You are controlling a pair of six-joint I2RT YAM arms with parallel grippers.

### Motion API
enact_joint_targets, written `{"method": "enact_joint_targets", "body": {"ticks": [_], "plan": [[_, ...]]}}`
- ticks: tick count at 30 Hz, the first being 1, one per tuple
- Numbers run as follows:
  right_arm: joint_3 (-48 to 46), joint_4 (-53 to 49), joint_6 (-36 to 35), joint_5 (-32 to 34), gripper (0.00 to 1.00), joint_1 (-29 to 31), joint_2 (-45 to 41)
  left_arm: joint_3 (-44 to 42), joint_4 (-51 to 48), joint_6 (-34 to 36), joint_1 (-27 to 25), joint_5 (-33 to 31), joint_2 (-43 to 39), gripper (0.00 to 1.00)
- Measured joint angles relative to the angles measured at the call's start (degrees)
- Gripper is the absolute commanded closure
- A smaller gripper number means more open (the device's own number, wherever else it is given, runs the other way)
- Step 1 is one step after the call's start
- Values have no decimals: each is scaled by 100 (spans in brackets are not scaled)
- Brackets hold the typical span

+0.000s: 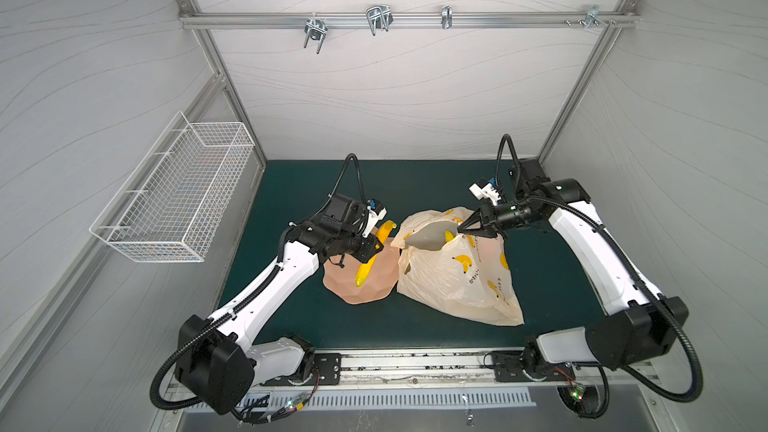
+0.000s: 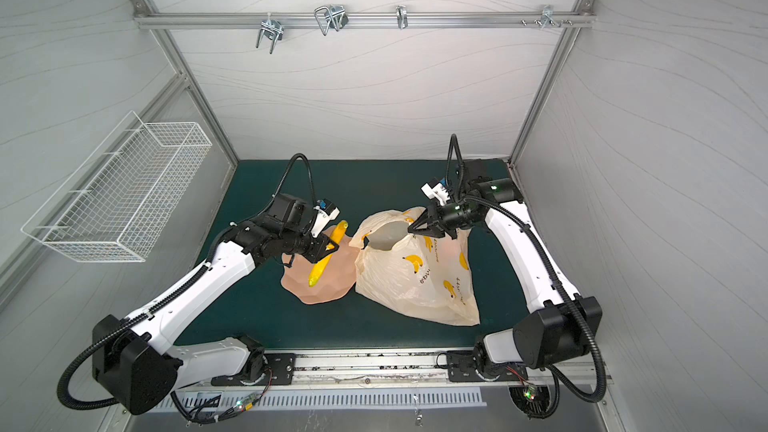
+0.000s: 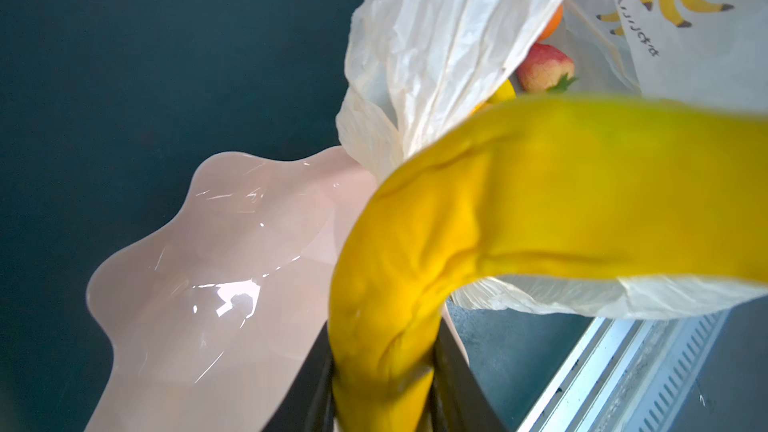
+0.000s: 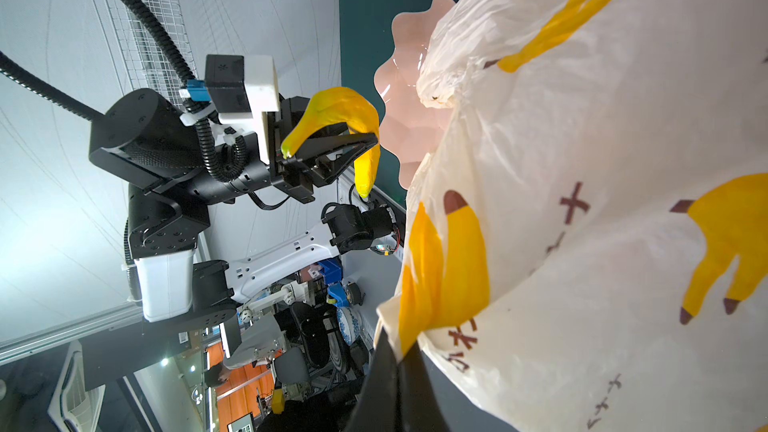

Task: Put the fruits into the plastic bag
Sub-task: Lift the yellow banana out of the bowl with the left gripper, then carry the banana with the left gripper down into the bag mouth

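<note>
The left end effector [image 1: 372,252] grasps a yellow banana [image 1: 365,274] around its middle, above the pink plate [image 1: 376,295] just beside the plastic bag [image 1: 451,284]. The right end effector [image 1: 462,229] is clenched on the bag's rim, holding its mouth open. A red and yellow fruit [image 3: 545,68] and an orange fruit [image 3: 555,22] lie inside. The step in hand looks like the carry-over: the banana must next clear the rim, then be released.

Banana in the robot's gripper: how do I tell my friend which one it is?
Look at the dark green table, then the pink scalloped plate beside the plastic bag. Above that plate, the left gripper pinches a long yellow toy banana. The bag's bananas are flat prints, and another banana lies inside the bag.
</note>
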Motion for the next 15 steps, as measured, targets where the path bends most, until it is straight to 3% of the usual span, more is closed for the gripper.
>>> {"method": "enact_joint_targets", "body": {"ticks": [8, 15], "plan": [[13, -9, -37, -15, 100, 0, 52, -2, 280, 625, 0, 647, 162, 77], [13, -13, -46, -20, 100, 0, 66, 157, 280, 981, -85, 772, 612, 77]]}}
